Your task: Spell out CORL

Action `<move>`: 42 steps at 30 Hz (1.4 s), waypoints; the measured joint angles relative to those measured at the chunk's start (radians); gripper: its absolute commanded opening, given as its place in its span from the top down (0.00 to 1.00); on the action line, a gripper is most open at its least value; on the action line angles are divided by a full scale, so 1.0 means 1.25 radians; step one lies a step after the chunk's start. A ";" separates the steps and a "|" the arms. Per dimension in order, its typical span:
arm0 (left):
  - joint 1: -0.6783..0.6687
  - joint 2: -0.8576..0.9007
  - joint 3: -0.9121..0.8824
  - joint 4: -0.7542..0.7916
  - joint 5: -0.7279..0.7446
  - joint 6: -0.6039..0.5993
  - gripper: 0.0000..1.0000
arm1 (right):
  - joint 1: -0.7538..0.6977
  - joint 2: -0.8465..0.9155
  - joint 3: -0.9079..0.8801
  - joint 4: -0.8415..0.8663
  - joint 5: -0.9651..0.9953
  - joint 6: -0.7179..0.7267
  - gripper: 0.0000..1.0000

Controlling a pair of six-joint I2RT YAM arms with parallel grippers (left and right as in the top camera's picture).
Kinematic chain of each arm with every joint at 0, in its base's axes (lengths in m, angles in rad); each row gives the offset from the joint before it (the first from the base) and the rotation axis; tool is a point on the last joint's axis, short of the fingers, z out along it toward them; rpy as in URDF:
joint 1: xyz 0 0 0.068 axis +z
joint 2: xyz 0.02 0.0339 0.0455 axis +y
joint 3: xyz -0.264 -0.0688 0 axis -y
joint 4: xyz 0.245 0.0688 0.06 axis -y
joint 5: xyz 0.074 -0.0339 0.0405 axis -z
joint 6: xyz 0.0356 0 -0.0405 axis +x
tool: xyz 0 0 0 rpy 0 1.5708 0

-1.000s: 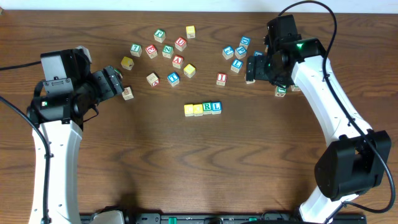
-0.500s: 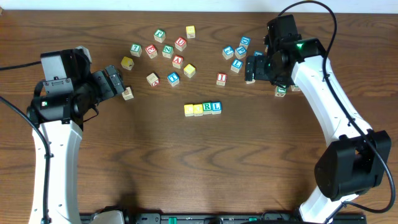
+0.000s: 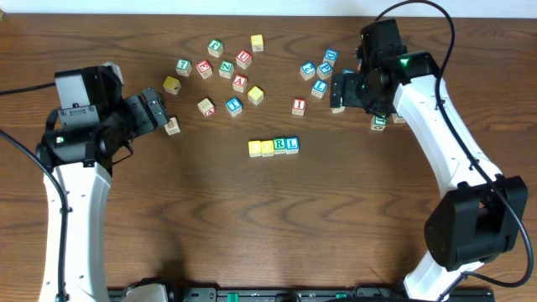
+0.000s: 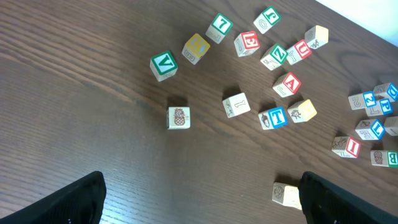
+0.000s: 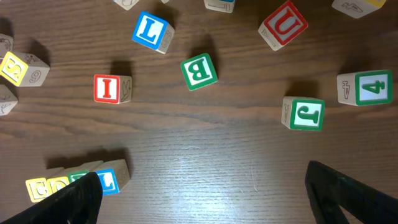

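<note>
- Overhead, loose cubes [image 3: 225, 70] are lying scattered on the far side of the row [image 3: 273, 146], one cluster off its left end and another off its right end.
- A red I cube [image 3: 299, 106] is sitting between the row and the right gripper [image 5: 202, 171], apart from both.
- A pineapple cube [image 3: 172, 126] is lying well left of the row, just beside the left gripper [image 4: 199, 180].
- Both grippers are hanging well apart from the row, one on each side, with fingers spread wide and gripping nothing.
- The row is resting near the table's middle, four cubes touching side by side: two yellow cubes [image 3: 261, 148] at the left, then the R cube [image 3: 279, 145] showing green on white, then the L cube [image 3: 291, 144] showing blue on white.
- The yellow tops are looking plain from overhead, and in the right wrist view a finger is covering part of the row.
- The table [image 3: 252, 218] is showing dark brown wood grain around the row, with a pale strip running along its far edge.
</note>
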 measured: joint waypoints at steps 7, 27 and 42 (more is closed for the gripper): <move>0.000 0.000 0.000 0.000 0.000 0.000 0.03 | 0.000 0.000 0.000 0.001 0.000 0.000 0.01; 0.000 0.000 0.000 0.000 0.000 0.000 0.03 | 0.000 0.000 0.000 0.008 0.000 0.000 0.01; 0.000 0.000 0.000 0.001 0.000 0.000 0.02 | 0.000 0.000 0.000 0.015 0.000 0.000 0.01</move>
